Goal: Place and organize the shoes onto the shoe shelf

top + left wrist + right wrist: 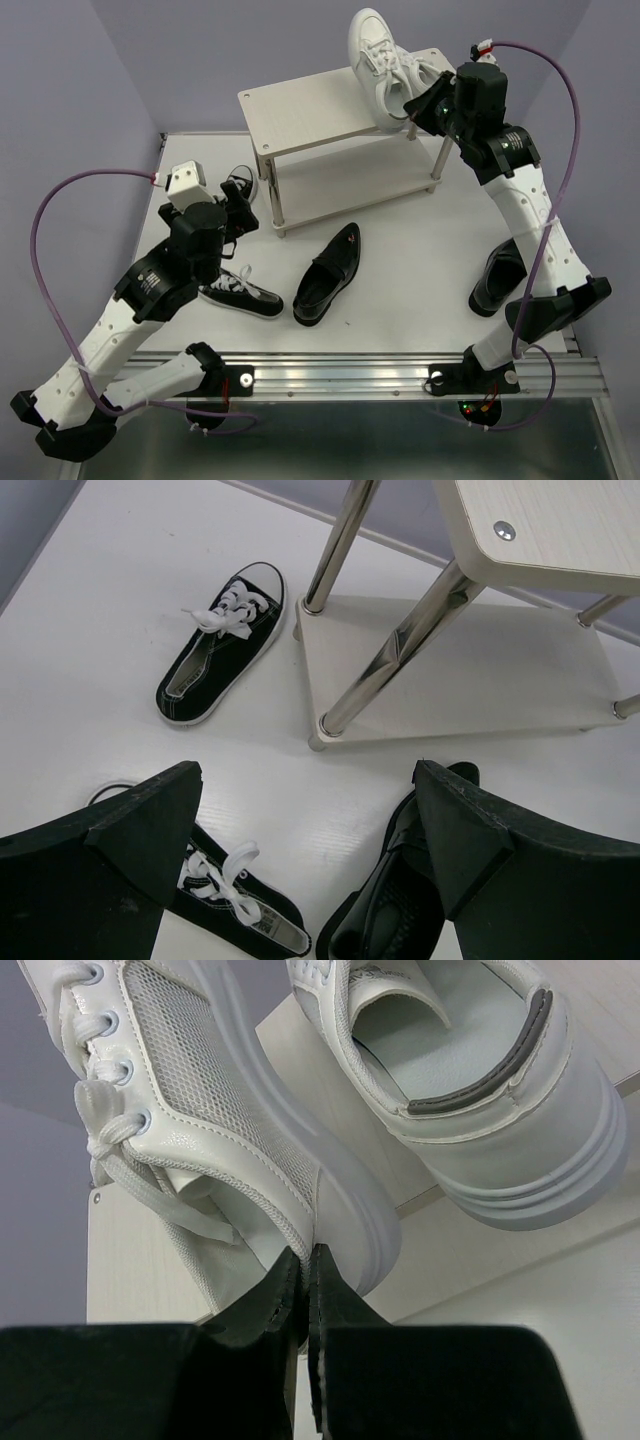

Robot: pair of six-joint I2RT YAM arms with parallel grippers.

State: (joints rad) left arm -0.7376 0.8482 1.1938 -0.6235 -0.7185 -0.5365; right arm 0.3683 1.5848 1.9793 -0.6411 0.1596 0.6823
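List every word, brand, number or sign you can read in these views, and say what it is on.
No text is readable in any view.
Print on the insole of the black sneaker: there is a faint mark, too small and blurred to read.

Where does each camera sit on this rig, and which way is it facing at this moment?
Top external: above and behind the bases, looking down on the table and shoe shelf; both arms show.
Left wrist: on the left arm, facing down past the open left gripper at a black canvas sneaker.
Right wrist: on the right arm, facing along the right gripper, shut on a white sneaker.
Shared: the top and left wrist views both show the black loafer.
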